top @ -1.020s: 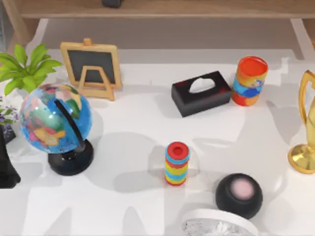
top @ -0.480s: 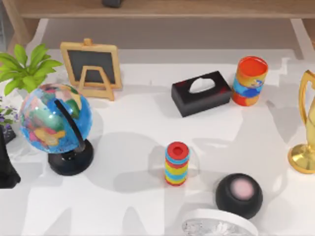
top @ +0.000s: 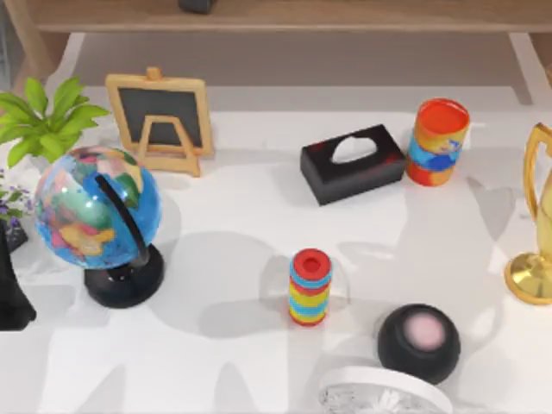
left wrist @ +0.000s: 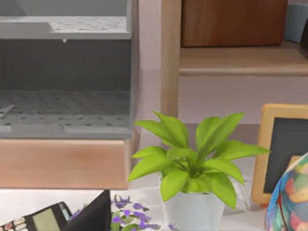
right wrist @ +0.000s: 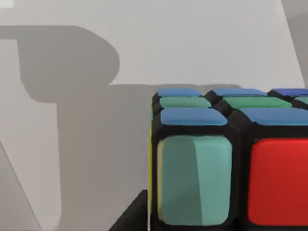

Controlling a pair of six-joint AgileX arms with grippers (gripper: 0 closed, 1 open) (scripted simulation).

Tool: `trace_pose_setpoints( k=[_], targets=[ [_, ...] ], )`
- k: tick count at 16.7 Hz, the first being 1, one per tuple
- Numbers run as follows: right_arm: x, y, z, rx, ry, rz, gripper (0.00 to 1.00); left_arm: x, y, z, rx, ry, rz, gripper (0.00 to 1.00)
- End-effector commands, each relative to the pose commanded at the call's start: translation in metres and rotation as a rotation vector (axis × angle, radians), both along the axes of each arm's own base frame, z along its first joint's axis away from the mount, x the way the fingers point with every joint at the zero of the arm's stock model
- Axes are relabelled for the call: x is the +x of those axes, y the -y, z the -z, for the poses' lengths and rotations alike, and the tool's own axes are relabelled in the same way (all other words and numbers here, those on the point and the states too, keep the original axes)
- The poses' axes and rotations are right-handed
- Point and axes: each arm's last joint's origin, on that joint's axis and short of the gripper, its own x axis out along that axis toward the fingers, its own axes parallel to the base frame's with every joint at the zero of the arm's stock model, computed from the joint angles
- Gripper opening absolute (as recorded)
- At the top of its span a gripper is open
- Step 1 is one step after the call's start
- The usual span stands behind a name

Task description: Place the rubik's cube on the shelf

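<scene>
The rubik's cube (right wrist: 231, 163) sits very close in the right wrist view, over the white table. It shows blue and green tiles on top and a teal and a red tile on the side, with black grid lines. A black part (right wrist: 130, 216) rests against its lower corner. The shelf (top: 285, 15) is a light-brown plank along the far edge of the top view. Its plank (left wrist: 240, 60) and upright post (left wrist: 171, 57) also appear in the left wrist view. My left arm (top: 10, 289) is parked at the table's left edge.
On the table stand a globe (top: 97, 216), a potted plant (top: 43, 116), a small chalkboard easel (top: 162, 116), a black tissue box (top: 352, 164), a striped cylinder (top: 310, 286), a colourful can (top: 440, 142), a black round speaker (top: 418, 342) and a gold trophy (top: 536, 233).
The objects on the table have not moved. The soft shadows on the right side of the table have shifted and thinned.
</scene>
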Motion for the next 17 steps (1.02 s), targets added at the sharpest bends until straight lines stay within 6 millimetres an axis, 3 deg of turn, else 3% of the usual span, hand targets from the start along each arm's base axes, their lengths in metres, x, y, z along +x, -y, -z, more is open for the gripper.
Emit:
trace_pose_setpoints(
  k=[5,9,11,13,17],
  targets=[
    [-0.002,0.0,-0.002,-0.002,0.001,0.003,0.0,0.0,0.0,0.0,0.0,0.0,0.0,1.0],
    [-0.014,-0.024,-0.039,-0.044,0.03,-0.03,0.0,0.0,0.0,0.0,0.0,0.0,0.0,1.0],
    [-0.024,-0.055,-0.071,-0.083,0.089,-0.08,0.0,0.0,0.0,0.0,0.0,0.0,0.0,1.0],
    [-0.034,-0.099,-0.092,-0.108,0.139,-0.16,0.0,0.0,0.0,0.0,0.0,0.0,0.0,1.0],
    [-0.048,-0.206,-0.088,-0.126,0.214,-0.372,0.0,0.0,0.0,0.0,0.0,0.0,0.0,1.0]
  ],
)
